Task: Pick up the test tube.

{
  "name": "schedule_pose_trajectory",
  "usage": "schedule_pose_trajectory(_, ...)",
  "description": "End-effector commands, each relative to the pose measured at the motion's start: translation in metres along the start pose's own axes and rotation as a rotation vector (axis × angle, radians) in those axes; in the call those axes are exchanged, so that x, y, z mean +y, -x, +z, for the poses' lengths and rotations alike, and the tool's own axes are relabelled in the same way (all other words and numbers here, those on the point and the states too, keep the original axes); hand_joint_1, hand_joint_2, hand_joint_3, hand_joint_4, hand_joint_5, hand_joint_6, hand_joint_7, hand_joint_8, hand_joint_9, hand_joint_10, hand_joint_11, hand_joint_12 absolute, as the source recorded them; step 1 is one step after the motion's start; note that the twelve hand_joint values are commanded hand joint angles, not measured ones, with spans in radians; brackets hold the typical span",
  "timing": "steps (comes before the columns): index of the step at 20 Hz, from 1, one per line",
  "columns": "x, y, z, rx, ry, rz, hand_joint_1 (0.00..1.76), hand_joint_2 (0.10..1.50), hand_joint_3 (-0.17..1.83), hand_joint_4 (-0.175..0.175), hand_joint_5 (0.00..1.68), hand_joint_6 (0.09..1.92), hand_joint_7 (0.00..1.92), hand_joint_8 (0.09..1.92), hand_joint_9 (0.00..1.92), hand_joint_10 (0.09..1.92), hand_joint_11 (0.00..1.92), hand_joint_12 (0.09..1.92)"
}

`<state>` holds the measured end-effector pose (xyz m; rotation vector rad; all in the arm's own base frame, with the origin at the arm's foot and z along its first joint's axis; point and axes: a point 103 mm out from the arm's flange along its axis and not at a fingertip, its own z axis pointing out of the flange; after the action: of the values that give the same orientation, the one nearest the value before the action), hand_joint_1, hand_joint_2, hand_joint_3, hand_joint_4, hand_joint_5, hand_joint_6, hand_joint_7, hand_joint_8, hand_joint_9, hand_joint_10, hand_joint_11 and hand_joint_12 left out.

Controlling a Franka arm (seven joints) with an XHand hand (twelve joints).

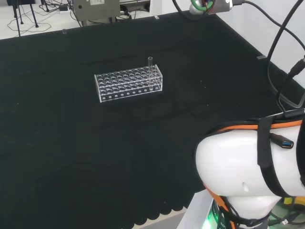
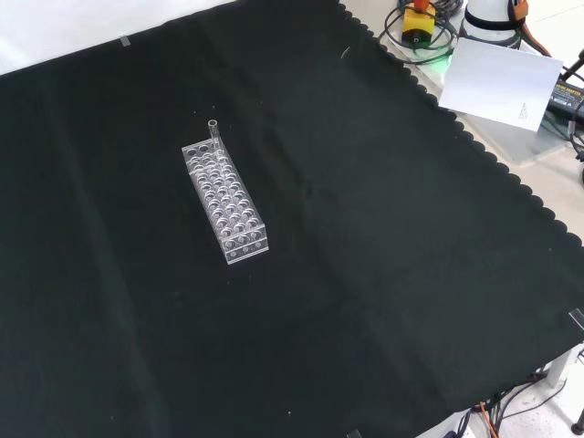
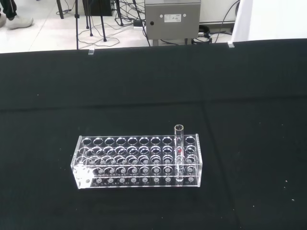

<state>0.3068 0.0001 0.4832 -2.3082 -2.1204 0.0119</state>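
A clear test tube (image 1: 150, 71) stands upright in a clear plastic rack (image 1: 128, 85) with many holes, near the rack's right end in the head view. In the front view the test tube (image 2: 214, 132) rises from the far end of the rack (image 2: 226, 201). The wrist view looks at the test tube (image 3: 179, 152) and the rack (image 3: 136, 162) from some distance across the black cloth. No part of the hand can be made out.
The arm's white links (image 1: 248, 167) fill the lower right of the head view. Past the cloth's scalloped edge lie a white sheet (image 2: 500, 82) and cables. A grey box (image 3: 172, 19) and stand legs sit beyond the bench.
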Motion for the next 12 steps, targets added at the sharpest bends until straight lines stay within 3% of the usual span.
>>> schedule_pose_trajectory(1, 0.0, 0.0, 0.0, -0.008, 0.009, 0.0, 0.65, 0.71, 0.58, -0.075, 0.09, 0.33, 0.01, 0.8, 0.02, 0.88, 0.0, 1.3)
schedule_pose_trajectory(6, 0.008, -0.001, 0.003, 0.007, -0.015, -0.007, 0.64, 0.75, 0.51, -0.074, 0.12, 0.25, 0.0, 0.82, 0.0, 0.92, 0.0, 1.32)
schedule_pose_trajectory(12, 0.046, -0.018, 0.017, 0.008, -0.069, -0.069, 0.64, 0.75, 0.51, -0.074, 0.12, 0.24, 0.0, 0.82, 0.0, 0.92, 0.0, 1.32)
